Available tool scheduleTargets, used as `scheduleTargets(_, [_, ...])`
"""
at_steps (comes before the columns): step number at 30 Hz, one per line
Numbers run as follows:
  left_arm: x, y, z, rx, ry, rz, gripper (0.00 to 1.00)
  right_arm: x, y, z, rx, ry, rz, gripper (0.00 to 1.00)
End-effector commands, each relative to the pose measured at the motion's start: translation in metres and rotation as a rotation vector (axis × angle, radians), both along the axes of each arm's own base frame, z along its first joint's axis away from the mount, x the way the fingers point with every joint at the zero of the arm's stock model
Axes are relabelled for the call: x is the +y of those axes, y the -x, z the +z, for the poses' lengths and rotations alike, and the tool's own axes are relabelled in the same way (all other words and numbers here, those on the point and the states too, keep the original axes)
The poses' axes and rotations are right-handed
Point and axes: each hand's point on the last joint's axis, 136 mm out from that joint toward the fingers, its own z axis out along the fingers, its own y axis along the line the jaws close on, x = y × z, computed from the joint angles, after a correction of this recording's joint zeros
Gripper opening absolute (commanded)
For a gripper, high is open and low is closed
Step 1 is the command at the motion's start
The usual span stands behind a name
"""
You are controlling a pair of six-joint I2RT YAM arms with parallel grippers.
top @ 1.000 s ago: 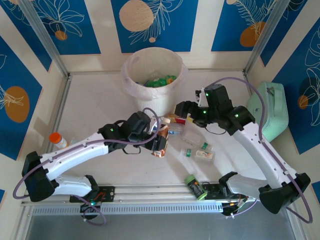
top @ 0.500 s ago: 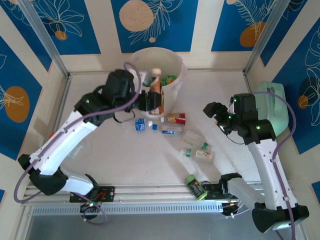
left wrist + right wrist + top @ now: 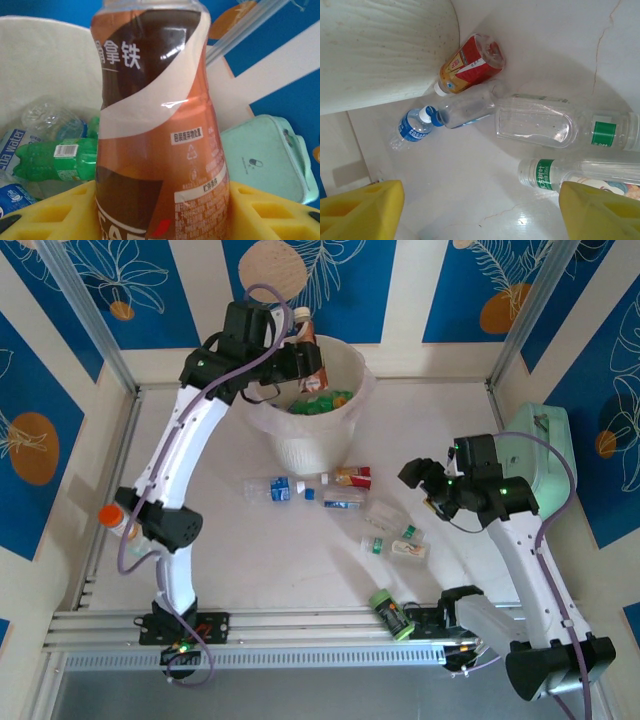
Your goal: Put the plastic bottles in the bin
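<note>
My left gripper (image 3: 160,215) has its yellow fingers (image 3: 45,212) pinching the brown bottle (image 3: 155,125) low on its body, one pad on each side, with the bottle upright. From the top view I see that bottle (image 3: 305,335) held above the far rim of the bin (image 3: 300,445). Below it, inside the bin (image 3: 45,55), lie a green bottle (image 3: 55,160) and a crumpled clear bottle (image 3: 45,117).

My right gripper (image 3: 480,215) has its fingers spread wide with nothing between them. It hangs over the table (image 3: 470,170), right of the loose bottles (I count several). A red-labelled bottle (image 3: 470,62) lies against the bin's wall, a small blue-labelled bottle (image 3: 412,127) just beside it, and a clear green-labelled bottle (image 3: 540,122) nearer the fingers. The mint-green case (image 3: 545,455) sits at the table's right edge.
</note>
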Motion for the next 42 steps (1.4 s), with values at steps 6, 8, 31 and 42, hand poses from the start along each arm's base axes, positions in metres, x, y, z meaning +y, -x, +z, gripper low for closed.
scheduleTargets(6, [0.015, -0.018, -0.026, 0.085, -0.017, 0.039, 0.66, 0.003, 0.010, -0.003, 0.021, 0.002, 0.031, 0.81])
scheduleTargets(8, [0.019, -0.021, -0.029, 0.092, -0.025, 0.059, 0.74, 0.003, 0.009, -0.003, 0.024, 0.007, 0.034, 0.81])
scheduleTargets(31, [0.037, 0.113, 0.005, -0.039, 0.242, -0.117, 0.80, -0.003, 0.043, -0.070, 0.321, 0.272, 0.052, 0.84])
scheduleTargets(42, [0.037, 0.181, -0.083, 0.132, 0.245, -0.218, 0.78, -0.015, 0.077, -0.104, 0.457, 0.178, -0.344, 0.82])
